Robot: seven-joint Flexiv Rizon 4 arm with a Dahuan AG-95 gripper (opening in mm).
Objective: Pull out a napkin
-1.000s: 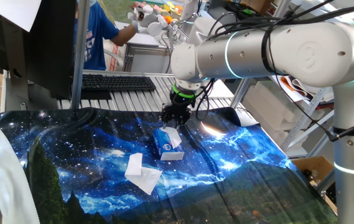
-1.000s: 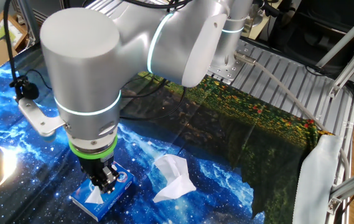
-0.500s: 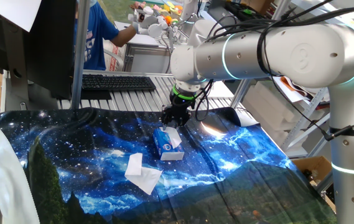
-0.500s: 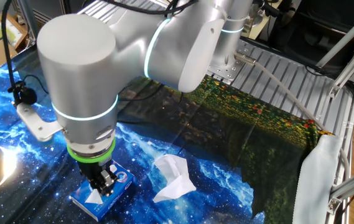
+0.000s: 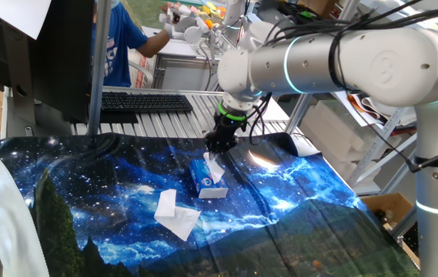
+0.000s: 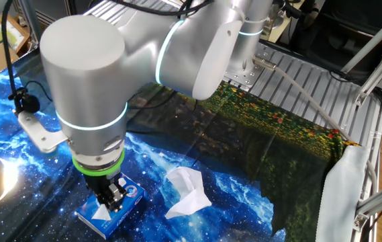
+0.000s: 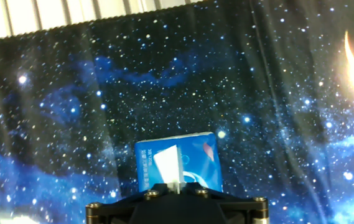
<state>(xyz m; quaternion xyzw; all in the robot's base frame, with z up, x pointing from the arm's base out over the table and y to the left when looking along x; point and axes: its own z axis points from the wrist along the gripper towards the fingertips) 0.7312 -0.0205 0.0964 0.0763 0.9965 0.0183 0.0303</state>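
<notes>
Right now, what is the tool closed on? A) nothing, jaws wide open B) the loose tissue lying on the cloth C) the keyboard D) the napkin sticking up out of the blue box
D: the tool is pinched shut on the napkin standing up from the blue box, while the loose tissue lies apart on the cloth.

galaxy cloth (image 5: 88, 200), loose tissue (image 5: 176, 213), keyboard (image 5: 145, 101).
</notes>
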